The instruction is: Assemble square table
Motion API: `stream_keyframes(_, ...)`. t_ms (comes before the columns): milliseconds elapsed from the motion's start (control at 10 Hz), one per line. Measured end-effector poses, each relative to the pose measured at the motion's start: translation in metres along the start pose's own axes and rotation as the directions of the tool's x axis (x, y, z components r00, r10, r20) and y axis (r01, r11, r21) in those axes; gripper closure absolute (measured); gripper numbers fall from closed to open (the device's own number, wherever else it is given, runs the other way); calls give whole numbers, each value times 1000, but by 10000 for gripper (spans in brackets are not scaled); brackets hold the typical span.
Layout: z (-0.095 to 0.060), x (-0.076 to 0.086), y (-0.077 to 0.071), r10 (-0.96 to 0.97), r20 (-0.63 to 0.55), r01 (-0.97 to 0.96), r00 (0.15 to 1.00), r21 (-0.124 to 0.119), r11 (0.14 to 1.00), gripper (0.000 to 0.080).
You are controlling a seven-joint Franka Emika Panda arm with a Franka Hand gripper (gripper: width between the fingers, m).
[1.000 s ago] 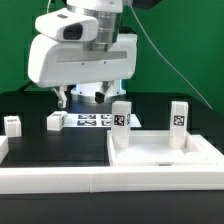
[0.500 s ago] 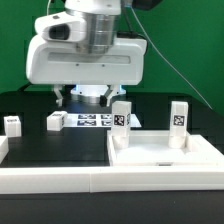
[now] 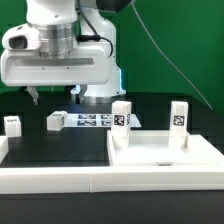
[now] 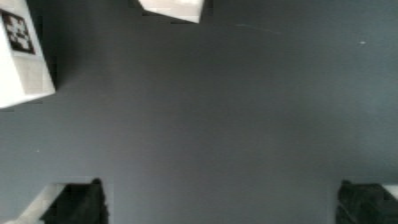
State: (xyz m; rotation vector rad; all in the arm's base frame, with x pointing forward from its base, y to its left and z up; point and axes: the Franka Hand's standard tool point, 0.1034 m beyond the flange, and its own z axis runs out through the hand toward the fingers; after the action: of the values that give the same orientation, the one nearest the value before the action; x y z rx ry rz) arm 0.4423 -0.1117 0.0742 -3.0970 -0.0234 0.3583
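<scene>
At the lower right of the exterior view, the white plastic square tray-like table top (image 3: 165,152) with its raised rim lies on the black counter (image 3: 60,145). A short white peg leg (image 3: 121,115) and a second leg (image 3: 179,115) stand upright at its far side, each faced with a black-and-white square tag. A loose leg (image 3: 55,121) lies at centre left. The claw (image 3: 55,96) hangs at upper left, its dark fingertips (image 4: 71,205) spread wide, gripping nothing. The tag patterns seem too small to read.
</scene>
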Motion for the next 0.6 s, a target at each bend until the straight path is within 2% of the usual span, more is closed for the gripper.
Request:
stream_keyframes(300, 1, 0, -1, -1, 3, 1, 1000, 0, 1000, 151)
stream_keyframes(400, 4, -4, 2, 24, 4, -24, 1000, 12, 1000, 151)
stream_keyframes(500, 12, -17, 10, 71, 16, -72, 997, 29, 997, 151)
stream_keyframes(600, 20, -29, 14, 87, 21, -87, 996, 27, 996, 151)
